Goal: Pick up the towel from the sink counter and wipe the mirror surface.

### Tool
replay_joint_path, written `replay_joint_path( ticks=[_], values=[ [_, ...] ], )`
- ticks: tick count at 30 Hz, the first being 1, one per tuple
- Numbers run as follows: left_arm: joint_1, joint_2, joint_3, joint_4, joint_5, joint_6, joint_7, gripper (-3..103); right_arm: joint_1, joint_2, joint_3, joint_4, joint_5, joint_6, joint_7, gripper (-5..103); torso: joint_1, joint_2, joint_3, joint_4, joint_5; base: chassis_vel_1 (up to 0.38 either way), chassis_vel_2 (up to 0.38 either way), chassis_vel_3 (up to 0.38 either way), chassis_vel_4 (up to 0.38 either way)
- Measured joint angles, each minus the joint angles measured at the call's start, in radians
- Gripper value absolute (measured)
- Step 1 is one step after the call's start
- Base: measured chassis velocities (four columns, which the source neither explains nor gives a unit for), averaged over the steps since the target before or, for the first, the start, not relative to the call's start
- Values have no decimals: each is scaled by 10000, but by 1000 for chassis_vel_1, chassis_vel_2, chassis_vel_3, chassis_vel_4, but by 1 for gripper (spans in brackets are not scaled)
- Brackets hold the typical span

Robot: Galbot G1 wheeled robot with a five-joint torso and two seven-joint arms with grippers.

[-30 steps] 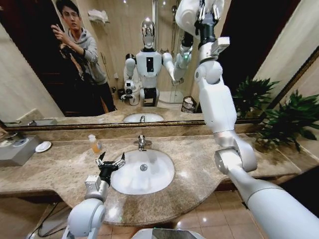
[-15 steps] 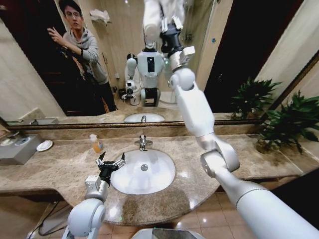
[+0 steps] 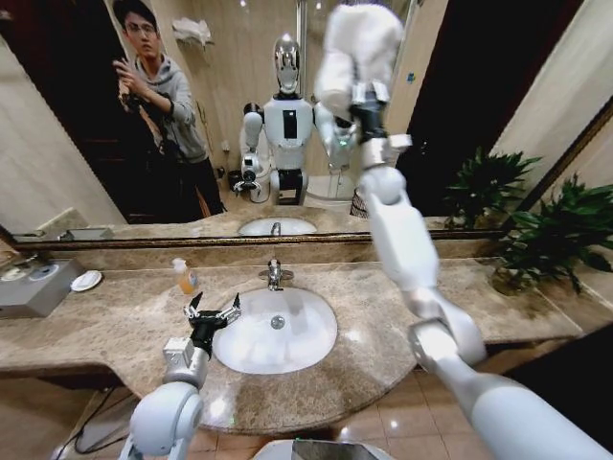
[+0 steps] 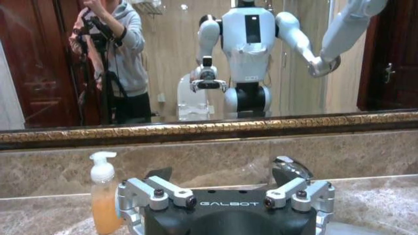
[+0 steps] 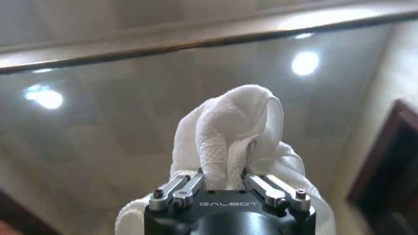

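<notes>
Right gripper (image 3: 360,84) is reaching high up against the mirror surface (image 3: 230,115) in the head view, its fingers clamped on the towel (image 3: 356,43), which is bunching into a white wad near the top of the glass. Left gripper (image 3: 213,313) is hovering low over the sink counter (image 3: 383,316) at the near left rim of the white basin (image 3: 316,335), its fingers spread apart and holding nothing. My worry here is that the arm is stretching far out, so the wad could be skating off the glass or pressing unevenly. The basin is sitting dry-looking and bare but for its drain, with the faucet (image 3: 274,273) behind it. A soap bottle (image 3: 182,277) is holding orange liquid, and a small round dish (image 3: 84,281) is lying by a grey box (image 3: 29,287) at the far left; I cannot tell what either one is holding.

From the left wrist view, the left gripper (image 4: 225,188) is showing its fingers parted, empty, facing the mirror's bronze frame (image 4: 209,128). The soap bottle (image 4: 104,200) is standing just beside it, roughly two-thirds full, so a stray move of this arm could be knocking it over.

From the right wrist view, the right gripper (image 5: 224,182) is pinching a narrow fold of the towel (image 5: 228,132), the rest ballooning loose around it. With so little cloth between the fingers, drag on the glass could be tugging it free.
</notes>
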Motion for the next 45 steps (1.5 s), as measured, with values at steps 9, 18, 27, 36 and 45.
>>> replay_joint_path(
  ticks=[9,18,27,36,45],
  values=[
    [0,1,0,0,0,0,0,100,-465,886,-269,27,-292,49,-71,17,0,0,0,16,-6,0,0,0,0],
    [0,0,0,0,0,0,0,100,-619,2495,-1377,-824,-1398,550,-567,17,0,0,0,20,-11,0,0,0,0],
    [0,0,0,0,0,0,0,100,-629,2540,-1552,-1366,-2088,1034,-782,17,1,0,1,10,-7,0,0,0,0],
    [0,0,0,0,0,0,0,100,-1436,1177,-573,-239,-1034,867,-441,17,1,0,1,2,0,0,0,0,0],
    [0,0,0,0,0,0,0,100,-1649,157,783,-189,-375,804,-448,17,1,0,0,7,-2,0,0,0,0]
  ],
)
